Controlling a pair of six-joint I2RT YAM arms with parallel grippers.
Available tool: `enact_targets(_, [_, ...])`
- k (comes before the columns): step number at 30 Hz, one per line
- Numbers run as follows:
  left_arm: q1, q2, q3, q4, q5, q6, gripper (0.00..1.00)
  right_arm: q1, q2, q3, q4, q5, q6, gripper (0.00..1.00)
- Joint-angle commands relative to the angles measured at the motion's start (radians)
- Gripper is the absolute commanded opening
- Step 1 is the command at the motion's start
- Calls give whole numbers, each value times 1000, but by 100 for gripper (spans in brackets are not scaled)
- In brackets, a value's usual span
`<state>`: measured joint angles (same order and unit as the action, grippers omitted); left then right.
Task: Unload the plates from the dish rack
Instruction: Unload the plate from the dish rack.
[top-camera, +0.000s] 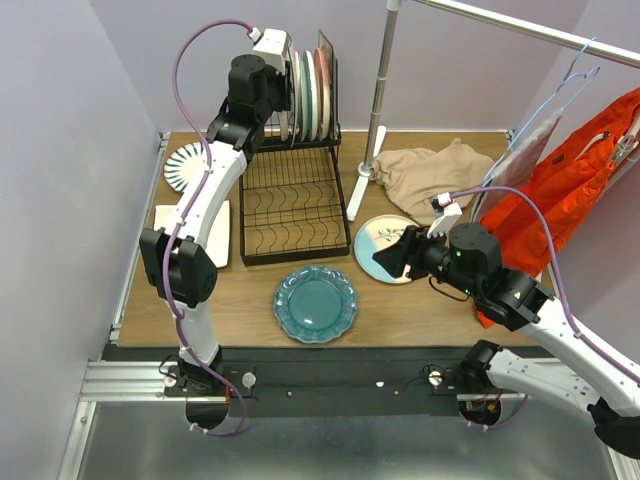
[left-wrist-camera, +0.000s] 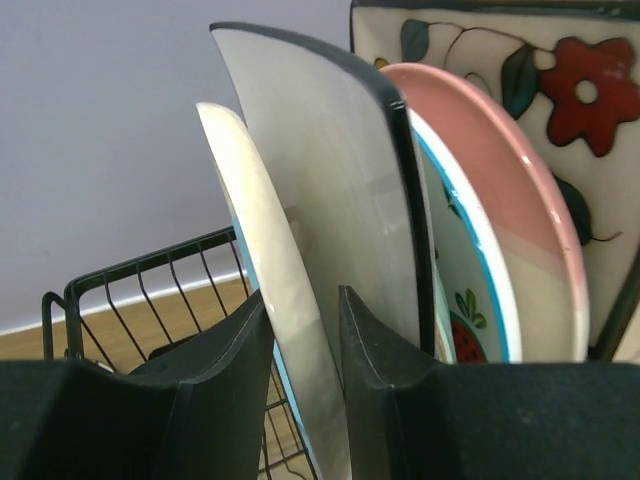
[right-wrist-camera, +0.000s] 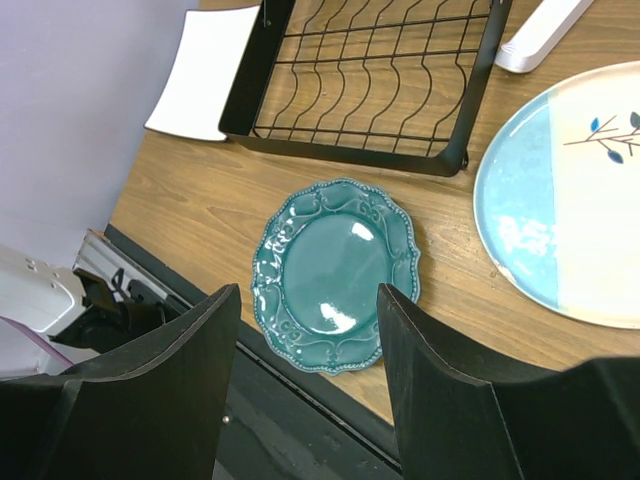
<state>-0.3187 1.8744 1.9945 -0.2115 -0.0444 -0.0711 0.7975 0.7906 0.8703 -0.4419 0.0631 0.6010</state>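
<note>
Several plates (top-camera: 310, 80) stand on edge in the upper basket of the black dish rack (top-camera: 295, 205). My left gripper (top-camera: 272, 95) is at their left end. In the left wrist view the left gripper (left-wrist-camera: 303, 300) is partly open around the rim of a cream-white plate (left-wrist-camera: 260, 240). Behind that plate stand a dark-rimmed plate (left-wrist-camera: 330, 170), a fruit-pattern plate (left-wrist-camera: 465, 290), a pink plate (left-wrist-camera: 490, 170) and a square floral plate (left-wrist-camera: 560, 90). My right gripper (top-camera: 385, 262) (right-wrist-camera: 308, 300) hangs open and empty above the table. Below it lie the teal plate (right-wrist-camera: 335, 270) and the cream-blue plate (right-wrist-camera: 570, 200).
A striped plate (top-camera: 185, 165) and a white square plate (top-camera: 215, 235) lie left of the rack, under my left arm. The metal rail stand (top-camera: 380, 110), a beige cloth (top-camera: 430, 175) and an orange garment (top-camera: 580, 170) fill the back right.
</note>
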Motion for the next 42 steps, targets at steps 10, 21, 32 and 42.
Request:
enact_targets(10, [-8,42,38,-72,-109,27,20,3,-19,-1,19,20,0,65])
enact_targets(21, [-13,19,125,-94,-77,-7,0,5,-14,-10,20,21,6,65])
enact_targets(32, [-13,-1,305,-121,-78,-44,0,5,-28,13,17,20,5,65])
enact_targets(42, [-13,-43,296,-143,-94,-27,0,3,-62,24,0,10,11,65])
